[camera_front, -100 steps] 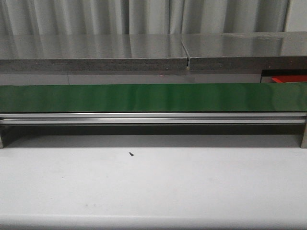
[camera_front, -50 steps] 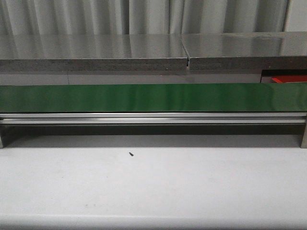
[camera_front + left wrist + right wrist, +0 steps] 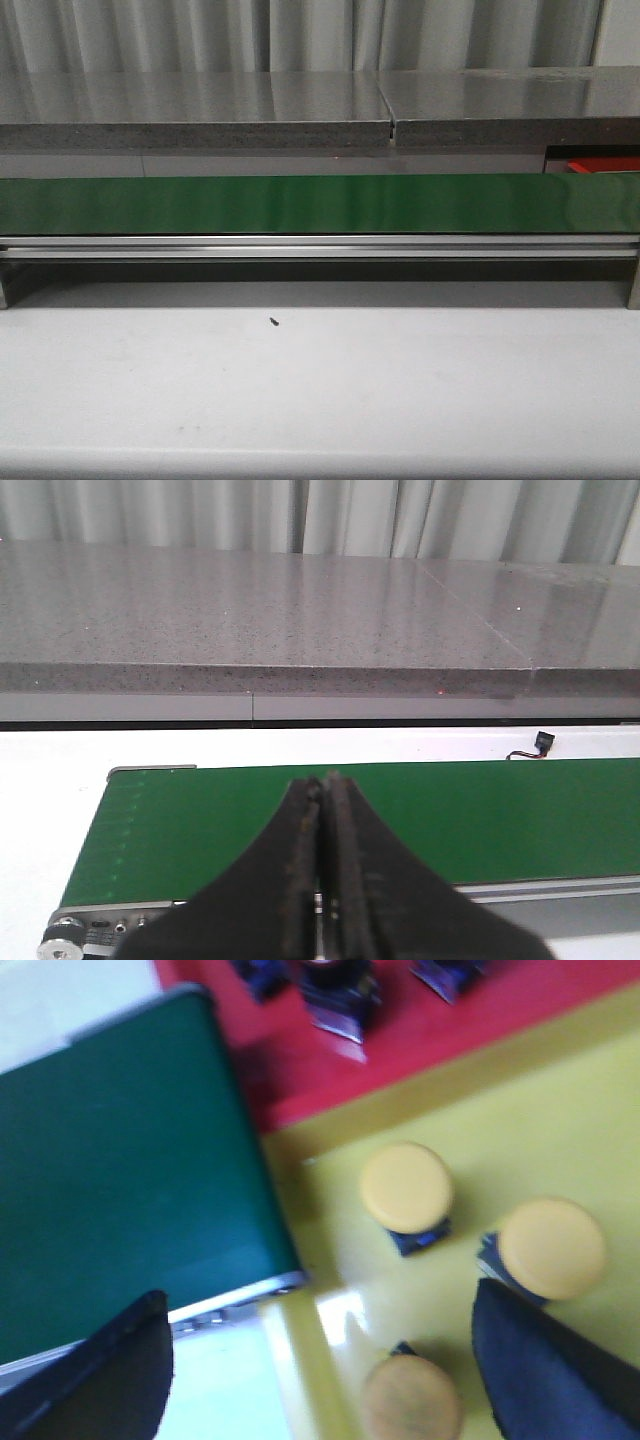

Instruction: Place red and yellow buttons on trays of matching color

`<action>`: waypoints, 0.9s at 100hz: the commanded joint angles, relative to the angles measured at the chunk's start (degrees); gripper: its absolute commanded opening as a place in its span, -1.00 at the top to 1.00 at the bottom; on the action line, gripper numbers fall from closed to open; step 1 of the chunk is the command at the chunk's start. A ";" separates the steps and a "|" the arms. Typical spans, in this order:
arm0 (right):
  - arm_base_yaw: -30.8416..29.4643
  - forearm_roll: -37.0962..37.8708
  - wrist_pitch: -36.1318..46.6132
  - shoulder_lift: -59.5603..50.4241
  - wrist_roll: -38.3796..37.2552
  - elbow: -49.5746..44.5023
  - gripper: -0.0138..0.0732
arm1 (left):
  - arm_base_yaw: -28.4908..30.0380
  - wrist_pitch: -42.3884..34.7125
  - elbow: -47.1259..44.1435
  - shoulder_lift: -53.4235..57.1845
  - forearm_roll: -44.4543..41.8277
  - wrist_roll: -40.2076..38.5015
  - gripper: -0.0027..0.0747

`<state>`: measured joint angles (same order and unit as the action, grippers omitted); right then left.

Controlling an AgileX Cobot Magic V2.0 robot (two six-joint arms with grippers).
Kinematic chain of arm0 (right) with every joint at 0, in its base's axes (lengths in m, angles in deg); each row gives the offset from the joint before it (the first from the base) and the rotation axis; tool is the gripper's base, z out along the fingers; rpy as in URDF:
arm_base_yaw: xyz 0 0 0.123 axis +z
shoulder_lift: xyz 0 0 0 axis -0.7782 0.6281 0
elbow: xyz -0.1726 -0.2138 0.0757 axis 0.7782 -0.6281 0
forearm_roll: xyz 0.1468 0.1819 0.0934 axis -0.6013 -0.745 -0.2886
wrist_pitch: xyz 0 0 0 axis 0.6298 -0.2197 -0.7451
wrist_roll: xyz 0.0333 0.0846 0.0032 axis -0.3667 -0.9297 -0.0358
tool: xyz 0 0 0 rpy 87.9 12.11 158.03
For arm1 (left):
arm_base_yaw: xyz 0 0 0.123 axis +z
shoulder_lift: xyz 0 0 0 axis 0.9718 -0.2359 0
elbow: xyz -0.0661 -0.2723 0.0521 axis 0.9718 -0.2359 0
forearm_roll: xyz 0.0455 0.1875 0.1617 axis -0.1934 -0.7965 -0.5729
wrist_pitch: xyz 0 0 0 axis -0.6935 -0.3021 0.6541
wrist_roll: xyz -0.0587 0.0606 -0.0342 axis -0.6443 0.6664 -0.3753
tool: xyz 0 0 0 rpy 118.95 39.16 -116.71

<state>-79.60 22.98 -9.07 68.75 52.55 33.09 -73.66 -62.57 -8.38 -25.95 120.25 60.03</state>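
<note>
1. Three yellow buttons sit on the yellow tray (image 3: 560,1110) in the right wrist view: yellow button one (image 3: 406,1187), yellow button two (image 3: 552,1247), yellow button three (image 3: 412,1398), spread apart, none touching.
2. Red tray (image 3: 440,1030) borders the yellow tray; dark button bases on it, blurred.
3. No readable writing or labels anywhere.
4. Right hand (image 3: 320,1360): fingers wide apart, gripping nothing, above the yellow tray's corner by the green belt (image 3: 120,1180) end.
5. Left hand (image 3: 322,880): fingers pressed together, nothing between, over the belt's near edge.
6. Front view: belt surface bare along its full length; white tabletop (image 3: 320,390) open but for a small dark speck (image 3: 272,322). Red tray sliver at far right behind the belt.
</note>
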 commanded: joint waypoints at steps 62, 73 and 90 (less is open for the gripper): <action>22.58 -1.21 2.40 -27.06 9.91 -4.36 -0.34 | -0.37 -1.91 1.53 -0.26 1.74 -0.17 0.98; 22.58 -1.21 2.40 -29.60 9.91 -6.78 0.14 | -0.37 -1.91 1.53 -0.26 1.74 -0.17 0.98; 22.58 -1.21 2.20 -32.85 9.91 -9.58 0.91 | -0.37 -1.91 1.53 -0.26 1.74 -0.17 0.98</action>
<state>-57.12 22.98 -9.85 37.36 61.85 22.82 -73.66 -62.57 -8.38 -25.95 120.25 60.03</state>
